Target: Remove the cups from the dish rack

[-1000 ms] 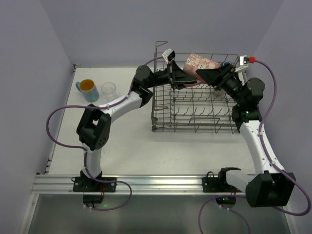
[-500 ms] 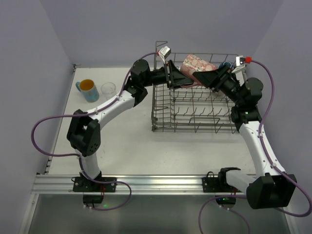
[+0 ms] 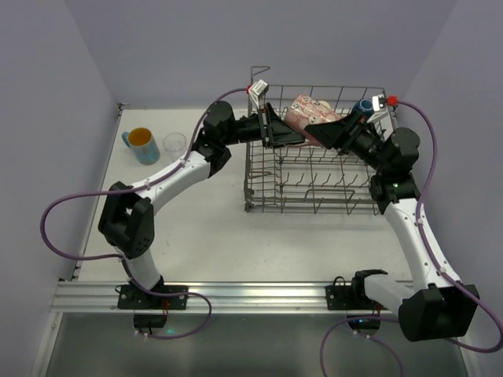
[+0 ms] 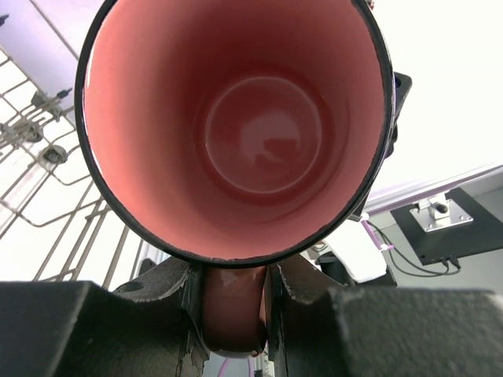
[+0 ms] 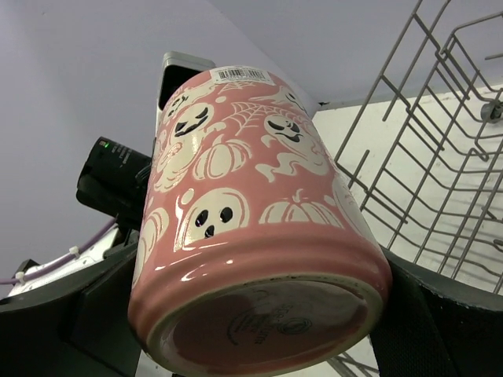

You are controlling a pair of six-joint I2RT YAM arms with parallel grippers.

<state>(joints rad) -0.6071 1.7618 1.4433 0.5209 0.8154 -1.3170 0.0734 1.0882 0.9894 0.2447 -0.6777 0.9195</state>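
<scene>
A pink-red cup [image 3: 308,111] with white ghost and pumpkin prints hangs on its side above the back of the grey wire dish rack [image 3: 314,187]. My left gripper [image 3: 283,130] is shut on its handle; in the left wrist view the handle sits between the fingers [image 4: 233,294] below the cup's open mouth [image 4: 236,126]. My right gripper [image 3: 328,129] is open around the cup's base end from the other side; in the right wrist view [image 5: 259,314] its fingers are on both sides of the cup [image 5: 244,196]. A dark blue mug [image 3: 366,105] sits at the rack's back right corner.
A light blue mug with orange inside [image 3: 141,144] and a clear glass [image 3: 174,145] stand on the white table left of the rack. Rack wires show in the left wrist view [image 4: 47,196] and the right wrist view [image 5: 440,157]. Purple walls close in.
The pink cup has moved left and slightly down over the rack, with both grippers at it. The left arm's elbow has swung left.
</scene>
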